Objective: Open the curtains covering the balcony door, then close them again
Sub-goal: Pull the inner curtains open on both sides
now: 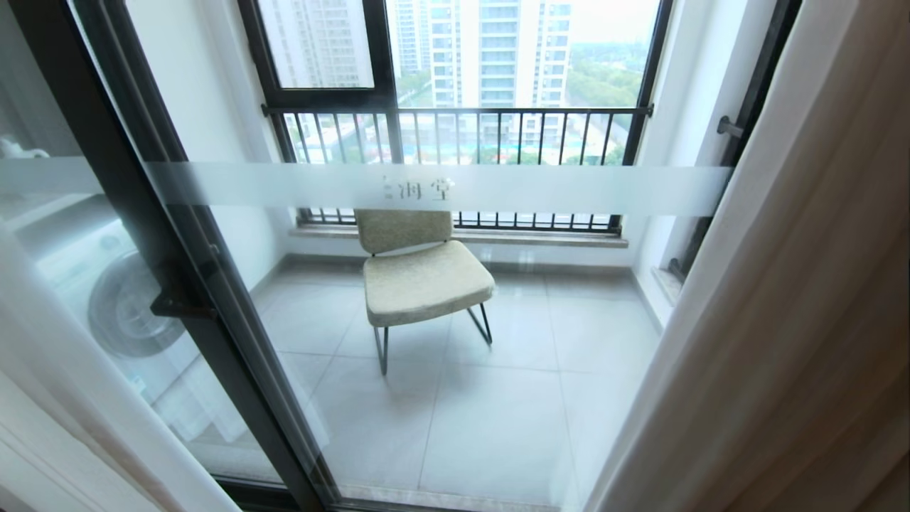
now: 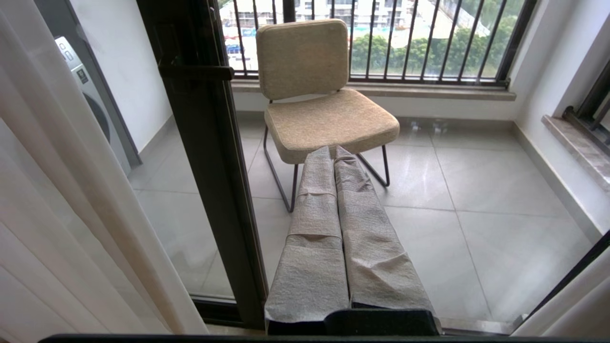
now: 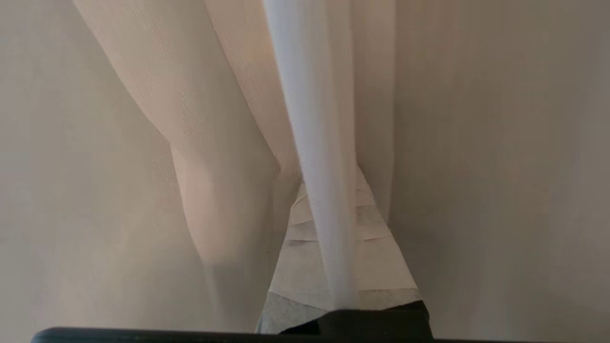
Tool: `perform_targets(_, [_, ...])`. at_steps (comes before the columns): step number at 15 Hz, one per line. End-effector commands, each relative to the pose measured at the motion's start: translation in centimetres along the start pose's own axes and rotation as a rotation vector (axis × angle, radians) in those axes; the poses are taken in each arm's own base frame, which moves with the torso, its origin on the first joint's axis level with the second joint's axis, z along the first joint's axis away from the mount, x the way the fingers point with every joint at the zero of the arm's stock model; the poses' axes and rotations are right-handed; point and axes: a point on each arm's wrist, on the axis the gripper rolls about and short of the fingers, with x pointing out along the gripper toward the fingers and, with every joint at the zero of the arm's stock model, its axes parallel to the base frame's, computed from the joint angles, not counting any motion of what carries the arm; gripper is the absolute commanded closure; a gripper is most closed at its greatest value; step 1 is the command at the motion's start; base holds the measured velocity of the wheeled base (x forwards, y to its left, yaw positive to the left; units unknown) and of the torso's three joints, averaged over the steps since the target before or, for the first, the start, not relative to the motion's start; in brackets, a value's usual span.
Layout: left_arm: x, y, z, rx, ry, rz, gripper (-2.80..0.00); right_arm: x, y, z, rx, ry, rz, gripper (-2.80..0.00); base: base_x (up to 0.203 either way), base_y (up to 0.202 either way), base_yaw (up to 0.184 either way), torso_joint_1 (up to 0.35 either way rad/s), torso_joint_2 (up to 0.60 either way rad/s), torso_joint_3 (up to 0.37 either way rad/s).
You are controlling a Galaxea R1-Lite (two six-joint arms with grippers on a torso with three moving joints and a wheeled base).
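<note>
A high-rise flat: balcony with chair point(image 1: 419, 274), washing machine point(image 1: 106, 291), tower blocks point(image 1: 498, 50) outside.

The head view looks down through the balcony door point(image 1: 441, 320). The left wrist view shares its chair point(image 1: 419, 274). The right wrist view sits buried close in the curtains point(image 3: 190, 143).

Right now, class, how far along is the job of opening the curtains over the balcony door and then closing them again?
Done: the curtains are parted, baring the balcony door and the chair behind it. In hand: the right gripper is shut on a white sheer fold among the drapes. The left gripper is shut, holding nothing. Left: drawing the curtains closed again.
</note>
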Motion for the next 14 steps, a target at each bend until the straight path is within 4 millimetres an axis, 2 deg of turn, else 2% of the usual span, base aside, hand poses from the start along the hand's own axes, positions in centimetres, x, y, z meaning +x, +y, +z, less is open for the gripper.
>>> perform_targets(1, [0.0, 0.0, 0.0, 0.0, -0.001, 0.001, 0.0, 0.1, -0.5, 0.1, 0.004, -0.01, -0.031, 0.0, 0.0, 0.0, 0.0, 0.0, 0.0, 0.0])
perform_targets(6, [0.0, 0.0, 0.0, 0.0, -0.001, 0.001, 0.0, 1.6, -2.0, -0.4, 0.018, -0.007, -0.123, 0.0, 0.0, 0.0, 0.0, 0.0, 0.0, 0.0])
perform_targets(9, [0.0, 0.0, 0.0, 0.0, -0.001, 0.001, 0.0, 3.0, -3.2, -1.1, 0.012, 0.008, -0.19, 0.0, 0.0, 0.0, 0.0, 0.0, 0.0, 0.0])
perform_targets(14, [0.0, 0.0, 0.0, 0.0, -0.001, 0.001, 0.0, 5.7, -5.9, -1.3, 0.024, -0.008, -0.316, 0.0, 0.0, 0.0, 0.0, 0.0, 0.0, 0.0])
